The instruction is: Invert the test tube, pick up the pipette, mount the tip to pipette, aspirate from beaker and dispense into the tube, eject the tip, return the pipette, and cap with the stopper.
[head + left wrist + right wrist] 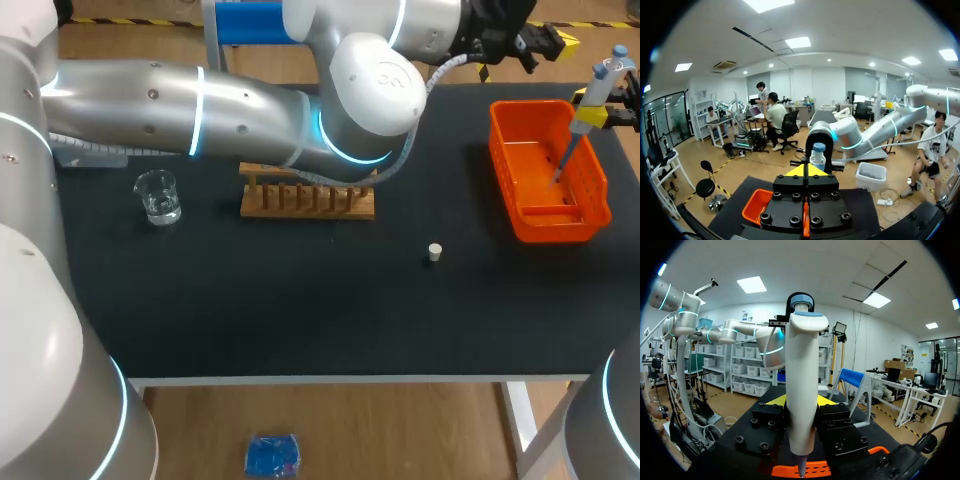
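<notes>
The right claw [801, 402] is clenched on the white, blue-capped plastic pipette [802, 365], its body upright between the two fingers, its thin lower end pointing down into the orange slatted plastic basket [497, 150] beneath the claw; I judge this to be the tip-ejecting step, though whether a tip is on the shaft is too small to tell; the left claw [807, 170] is closed on nothing, yellow tips pressed together, with the pipette's blue cap just ahead of them; the next move probably calls for a press on the ejector at the pipette's head while the shaft stays over the basket, then carrying the pipette back to its place; the small white stopper [434, 252] lies well apart from both claws on the black matte table [300, 310], a flat, bare surface; the wooden peg rack [307, 200] and the clear glass beaker [158, 195] stand farther off, under the left arm's span; I cannot make out the test tube; the two claws sit close together, so clearance there is tight.
</notes>
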`<state>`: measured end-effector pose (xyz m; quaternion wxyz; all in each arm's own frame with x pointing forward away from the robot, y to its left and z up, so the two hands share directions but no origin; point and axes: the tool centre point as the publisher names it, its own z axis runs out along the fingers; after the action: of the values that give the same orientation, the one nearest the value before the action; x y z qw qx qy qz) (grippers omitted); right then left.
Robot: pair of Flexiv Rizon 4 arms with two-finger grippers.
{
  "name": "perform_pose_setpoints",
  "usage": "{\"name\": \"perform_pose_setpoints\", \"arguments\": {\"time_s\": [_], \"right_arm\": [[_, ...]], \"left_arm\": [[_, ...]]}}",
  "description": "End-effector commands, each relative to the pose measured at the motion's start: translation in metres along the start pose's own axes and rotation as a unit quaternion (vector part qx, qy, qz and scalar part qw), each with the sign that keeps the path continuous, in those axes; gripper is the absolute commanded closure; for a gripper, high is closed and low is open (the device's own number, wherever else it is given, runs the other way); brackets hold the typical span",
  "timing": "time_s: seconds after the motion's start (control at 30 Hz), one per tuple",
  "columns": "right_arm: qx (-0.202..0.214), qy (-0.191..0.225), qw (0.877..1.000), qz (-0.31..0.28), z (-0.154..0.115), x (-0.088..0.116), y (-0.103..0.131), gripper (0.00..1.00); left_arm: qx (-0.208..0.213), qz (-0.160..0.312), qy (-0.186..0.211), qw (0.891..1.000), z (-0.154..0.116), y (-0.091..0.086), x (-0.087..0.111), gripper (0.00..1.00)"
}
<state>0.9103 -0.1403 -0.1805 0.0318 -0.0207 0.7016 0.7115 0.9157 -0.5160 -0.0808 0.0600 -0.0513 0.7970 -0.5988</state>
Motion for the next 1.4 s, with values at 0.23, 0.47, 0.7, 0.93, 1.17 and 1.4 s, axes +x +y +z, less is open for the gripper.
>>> {"name": "perform_pose_setpoints", "arguments": {"time_s": [0.23,0.47,0.7,0.93,1.17,1.4], "right_arm": [[0.0,0.001,1.0,0.0,-0.001,-0.001,0.0,1.0],[0.0,0.001,1.0,0.0,-0.001,-0.001,0.0,1.0],[0.0,0.001,1.0,0.0,-0.001,-0.001,0.0,1.0],[0.0,0.001,1.0,0.0,-0.001,-0.001,0.0,1.0],[0.0,0.001,1.0,0.0,-0.001,-0.001,0.0,1.0],[0.0,0.001,1.0,0.0,-0.001,-0.001,0.0,1.0]], "left_arm": [[0.051,0.007,0.014,0.999,0.021,0.002,0.004,1.0],[0.07,0.016,0.021,0.997,0.028,-0.001,0.008,1.0],[0.086,0.025,0.021,0.996,0.031,-0.005,0.015,1.0],[0.09,0.023,0.023,0.995,0.037,-0.005,0.02,1.0],[0.091,0.016,0.023,0.995,0.041,0.002,0.021,1.0],[0.09,0.011,0.023,0.996,0.042,0.007,0.02,1.0]]}}
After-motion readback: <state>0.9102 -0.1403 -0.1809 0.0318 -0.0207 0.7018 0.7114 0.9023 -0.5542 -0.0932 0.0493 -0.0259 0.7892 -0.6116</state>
